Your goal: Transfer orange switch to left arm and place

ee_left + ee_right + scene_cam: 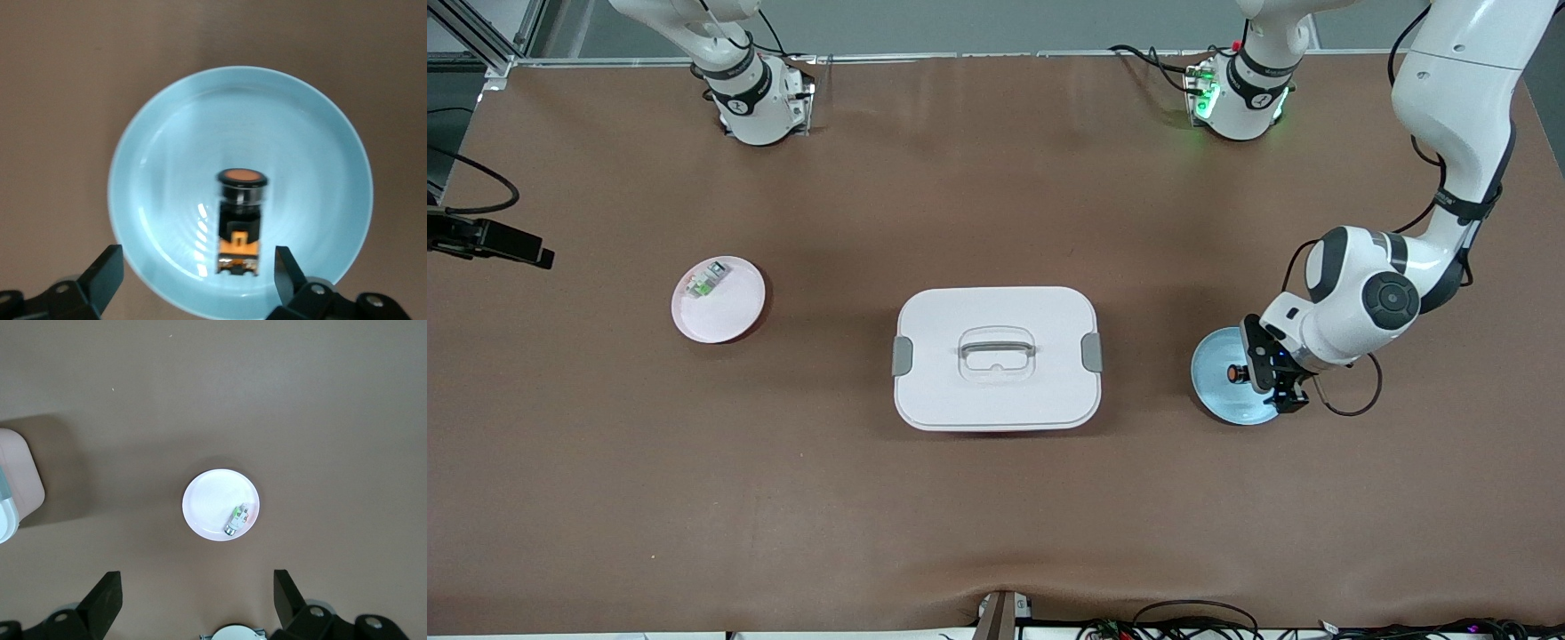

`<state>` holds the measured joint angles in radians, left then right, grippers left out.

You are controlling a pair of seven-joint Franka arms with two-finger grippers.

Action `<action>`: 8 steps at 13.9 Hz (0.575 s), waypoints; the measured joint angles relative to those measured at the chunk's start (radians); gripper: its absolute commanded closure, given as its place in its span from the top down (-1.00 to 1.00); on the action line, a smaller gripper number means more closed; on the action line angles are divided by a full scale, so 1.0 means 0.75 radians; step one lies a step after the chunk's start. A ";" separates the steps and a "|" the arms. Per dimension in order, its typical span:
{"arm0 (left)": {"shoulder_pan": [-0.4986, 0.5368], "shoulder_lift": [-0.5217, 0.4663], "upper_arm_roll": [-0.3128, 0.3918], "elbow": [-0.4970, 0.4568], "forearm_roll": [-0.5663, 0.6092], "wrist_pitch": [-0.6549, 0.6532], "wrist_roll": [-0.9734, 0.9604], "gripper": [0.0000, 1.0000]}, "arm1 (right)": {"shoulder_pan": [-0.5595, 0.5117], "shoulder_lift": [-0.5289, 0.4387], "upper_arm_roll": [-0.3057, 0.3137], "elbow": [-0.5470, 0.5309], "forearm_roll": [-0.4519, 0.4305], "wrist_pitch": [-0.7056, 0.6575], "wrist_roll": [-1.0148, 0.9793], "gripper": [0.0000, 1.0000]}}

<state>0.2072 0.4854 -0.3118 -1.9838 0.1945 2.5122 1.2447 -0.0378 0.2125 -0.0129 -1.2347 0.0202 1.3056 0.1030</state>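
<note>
The orange switch (1236, 374) (241, 213) lies on a pale blue plate (1216, 396) (300, 133) toward the left arm's end of the table, its orange cap turned toward the box. My left gripper (1272, 379) (198, 261) hangs low over that plate, open, with a finger on each side of the switch and neither touching it. The white lidded box (960, 311) (17, 473) sits mid-table. My right gripper (197, 583) is open and empty, high above the table near a pink plate (210, 500); in the front view its black fingers jut in at the left edge.
The pink plate (729, 316) toward the right arm's end holds a small clear-and-green component (707, 280) (239, 518). My black right gripper (489, 240) juts in at the table's edge on that end. Cables lie along the edge nearest the front camera.
</note>
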 measured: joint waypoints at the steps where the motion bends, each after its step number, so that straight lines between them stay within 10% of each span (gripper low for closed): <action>1: 0.000 -0.019 0.000 0.018 0.000 -0.016 -0.068 1.00 | -0.002 -0.039 0.000 -0.060 0.000 0.035 0.000 1.00; 8: -0.002 -0.158 -0.038 0.273 -0.001 -0.384 -0.731 1.00 | 0.000 -0.140 0.008 -0.192 0.010 0.079 0.002 1.00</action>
<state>0.2059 0.3668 -0.3401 -1.7788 0.1939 2.2246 0.6966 -0.0381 0.1076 -0.0065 -1.3788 0.0276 1.3652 0.1046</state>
